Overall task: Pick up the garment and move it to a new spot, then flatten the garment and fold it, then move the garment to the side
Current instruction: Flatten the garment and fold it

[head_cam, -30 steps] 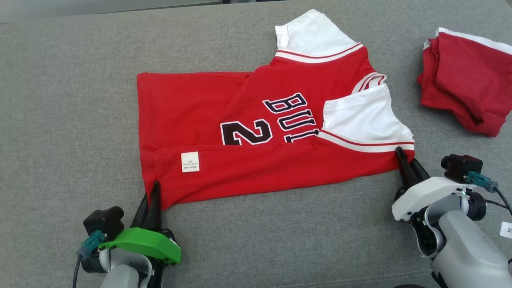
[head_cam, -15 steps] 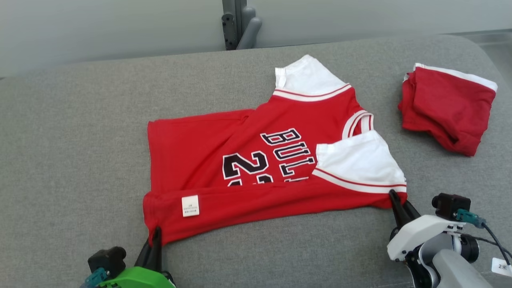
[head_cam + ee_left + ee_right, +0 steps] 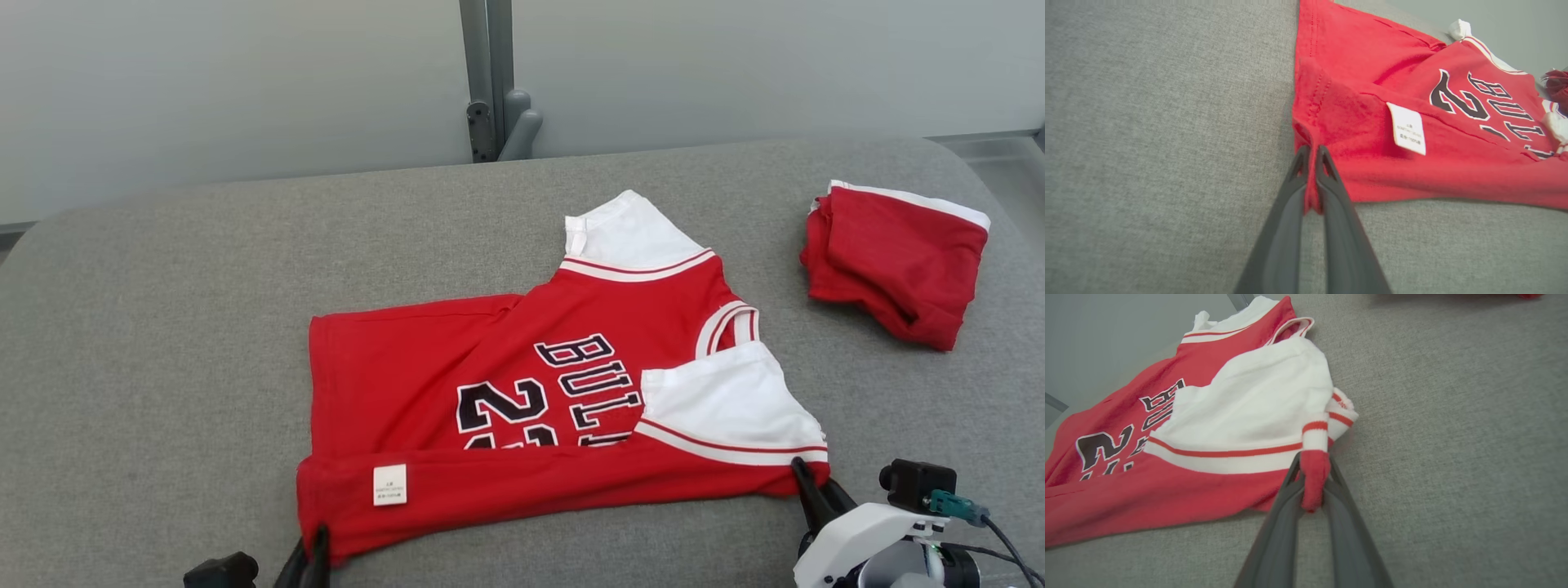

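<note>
One fold: the near long edge of the red and white cloth shirt (image 3: 506, 384) lay turned up over its front as a flat band. The band hid the bottoms of the black number and letters.
Where the shirt was: it lay spread out and mostly flat in the middle of the grey cloth-covered bench (image 3: 163, 327). Its hem was toward the robot's left and its neck toward the right.
Left gripper (image 3: 1310, 150): its two dark fingers were pressed together on the red hem corner, with a thin bit of cloth squeezed between them.
Right gripper (image 3: 1312, 463): its fingers were clamped on a red lump of cloth at the other near corner, just below the near white sleeve (image 3: 1249, 400).
Small white tag (image 3: 389, 484): it showed on the turned-up band, so that band was lying inside out.
Far white sleeve (image 3: 629, 237): it stuck out flat past the far edge of the shirt and was not tucked in.
Done, I think: the moving and the flattening looked finished, and the first fold looked laid down.
Left to do, I think: let go of both corners, fold in the far side and its sleeve, and fold the shirt shorter. Then move it to the side.
Folded red cloth bundle (image 3: 898, 261): it lay well apart from the shirt, at the far right of the bench. That may be where finished ones go, but this is only a guess.
</note>
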{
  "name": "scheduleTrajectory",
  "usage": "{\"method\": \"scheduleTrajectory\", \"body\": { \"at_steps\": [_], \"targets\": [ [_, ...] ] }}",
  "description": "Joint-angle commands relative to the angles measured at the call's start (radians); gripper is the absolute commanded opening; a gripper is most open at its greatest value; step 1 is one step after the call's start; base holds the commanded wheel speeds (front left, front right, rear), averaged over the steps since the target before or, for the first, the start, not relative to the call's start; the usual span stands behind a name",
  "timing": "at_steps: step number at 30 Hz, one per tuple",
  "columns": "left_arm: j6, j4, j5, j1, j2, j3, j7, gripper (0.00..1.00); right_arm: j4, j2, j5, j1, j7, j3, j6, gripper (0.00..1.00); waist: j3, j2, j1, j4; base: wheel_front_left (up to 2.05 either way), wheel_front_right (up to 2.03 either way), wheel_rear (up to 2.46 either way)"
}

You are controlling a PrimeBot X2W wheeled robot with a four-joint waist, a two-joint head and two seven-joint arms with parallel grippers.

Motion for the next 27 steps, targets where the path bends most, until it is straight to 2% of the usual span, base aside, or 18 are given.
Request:
{"method": "scheduleTrajectory", "body": {
  "at_steps": [1, 8, 13, 19, 27],
  "targets": [
    [0.002, -0.003, 0.008, -0.006, 0.01, 0.003, 0.001, 1.0, -0.002, -0.012, 0.004, -0.004, 0.001, -0.006, -0.002, 1.0, 0.012, 0.0, 0.0, 0.002, 0.0, 0.0, 0.0],
    [0.002, -0.07, 0.062, -0.054, -0.011, 0.051, 0.001, 1.0, -0.074, -0.017, -0.072, -0.063, 0.001, -0.082, -0.002, 1.0, 0.089, 0.0, 0.0, 0.003, 0.0, 0.0, 0.0],
    [0.002, -0.095, 0.108, -0.156, -0.011, 0.081, 0.001, 1.0, -0.138, -0.015, -0.138, -0.146, 0.001, -0.107, -0.002, 1.0, 0.162, 0.0, 0.0, 0.0, 0.0, 0.0, 0.0],
    [0.002, 0.011, 0.131, -0.348, 0.008, 0.079, 0.001, 1.0, -0.149, -0.01, -0.172, -0.286, 0.001, -0.06, -0.002, 1.0, 0.241, 0.0, 0.0, -0.011, 0.0, 0.0, 0.0],
    [0.002, 0.206, 0.135, -0.587, 0.034, 0.043, 0.001, 1.0, -0.087, -0.023, -0.199, -0.476, 0.001, 0.045, -0.002, 1.0, 0.325, 0.0, 0.0, -0.015, 0.0, 0.0, 0.0]
  ]
}}
